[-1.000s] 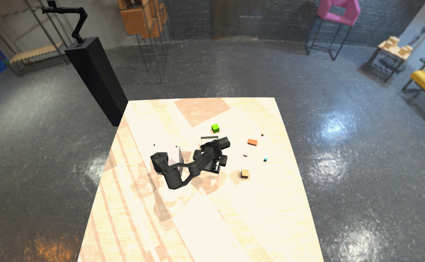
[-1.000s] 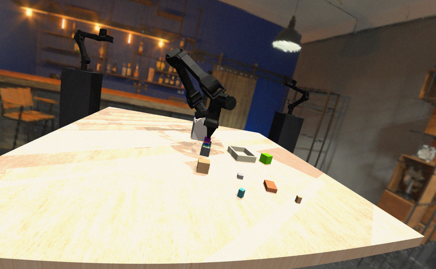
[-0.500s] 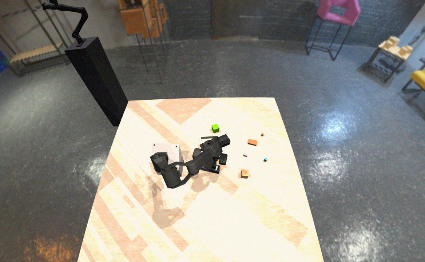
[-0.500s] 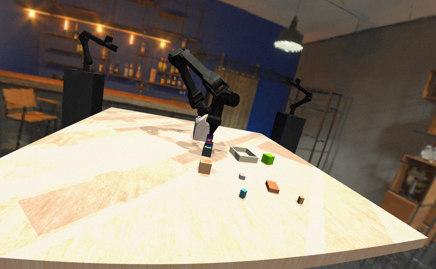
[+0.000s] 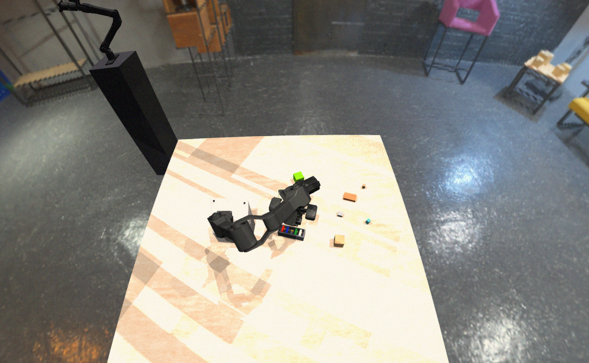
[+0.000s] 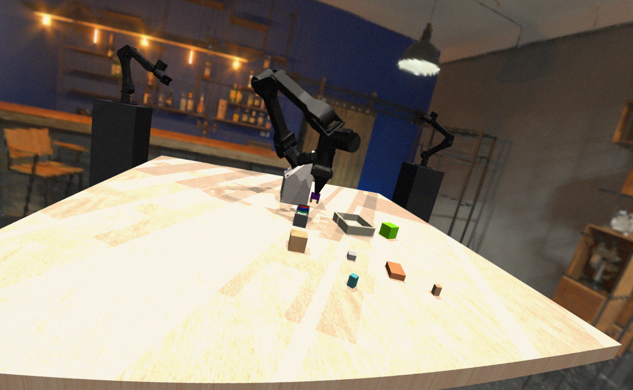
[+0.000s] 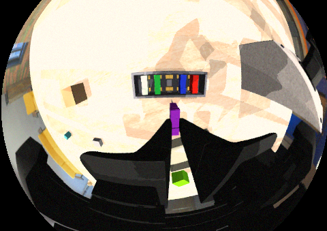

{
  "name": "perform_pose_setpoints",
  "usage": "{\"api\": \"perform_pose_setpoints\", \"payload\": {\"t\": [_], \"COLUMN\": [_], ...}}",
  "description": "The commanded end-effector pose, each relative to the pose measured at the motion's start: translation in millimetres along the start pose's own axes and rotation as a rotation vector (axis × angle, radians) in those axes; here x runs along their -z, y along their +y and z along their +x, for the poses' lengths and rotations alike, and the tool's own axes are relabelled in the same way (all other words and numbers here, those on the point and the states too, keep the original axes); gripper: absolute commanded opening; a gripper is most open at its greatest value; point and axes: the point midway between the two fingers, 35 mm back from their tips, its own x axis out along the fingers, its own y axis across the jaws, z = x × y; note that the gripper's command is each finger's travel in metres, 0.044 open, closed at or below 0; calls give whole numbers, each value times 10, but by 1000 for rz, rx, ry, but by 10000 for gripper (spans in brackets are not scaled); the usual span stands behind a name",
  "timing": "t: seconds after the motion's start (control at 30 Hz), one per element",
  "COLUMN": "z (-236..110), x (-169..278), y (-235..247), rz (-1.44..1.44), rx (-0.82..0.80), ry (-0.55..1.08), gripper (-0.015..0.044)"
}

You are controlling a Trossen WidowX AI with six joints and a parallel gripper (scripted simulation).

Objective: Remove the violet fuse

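My gripper (image 7: 174, 122) (image 6: 315, 193) is shut on the violet fuse (image 7: 174, 118) (image 6: 314, 196) and holds it in the air, clear above the fuse block (image 7: 169, 84) (image 6: 301, 215) (image 5: 291, 232). The dark block still holds white, green, blue and red fuses, and its middle slot is empty. The grey tray (image 6: 353, 223) lies on the table to the right of the block in the exterior view. In the top view the arm hides the tray, the fingers and the fuse.
A green cube (image 6: 388, 229) (image 5: 298, 176) (image 7: 181, 178) sits beside the tray. A tan cube (image 6: 297, 240) (image 5: 339, 240) (image 7: 80, 93), a small grey cube (image 6: 351, 255), a teal cube (image 6: 353, 279), an orange block (image 6: 395, 270) (image 5: 350, 196) and a small brown cube (image 6: 436, 289) lie scattered. The arm's grey base (image 6: 295, 186) stands behind the block.
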Motion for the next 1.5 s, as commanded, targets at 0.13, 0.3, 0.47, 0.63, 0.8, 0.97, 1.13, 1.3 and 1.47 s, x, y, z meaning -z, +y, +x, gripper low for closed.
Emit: {"api": "perform_pose_setpoints", "payload": {"t": [0.13, 0.3, 0.47, 0.63, 0.8, 0.97, 1.13, 1.3, 1.47], "z": [-33, -44, -44, -32, -7, 11, 68, 150, 232], "x": [395, 654, 910, 1160, 1399, 1513, 1515, 1516, 1516], "y": [-40, -97, -179, -284, -410, -479, -476, -474, -474], "rz": [3, 3, 4, 5, 7, 9, 9, 9, 9], "rx": [4, 4, 5, 5, 5, 5, 5, 4, 4], "ry": [12, 15, 15, 13, 9, 7, 7, 6, 6], "gripper": [0, 0, 0, 0, 0, 0, 0, 0, 0]}}
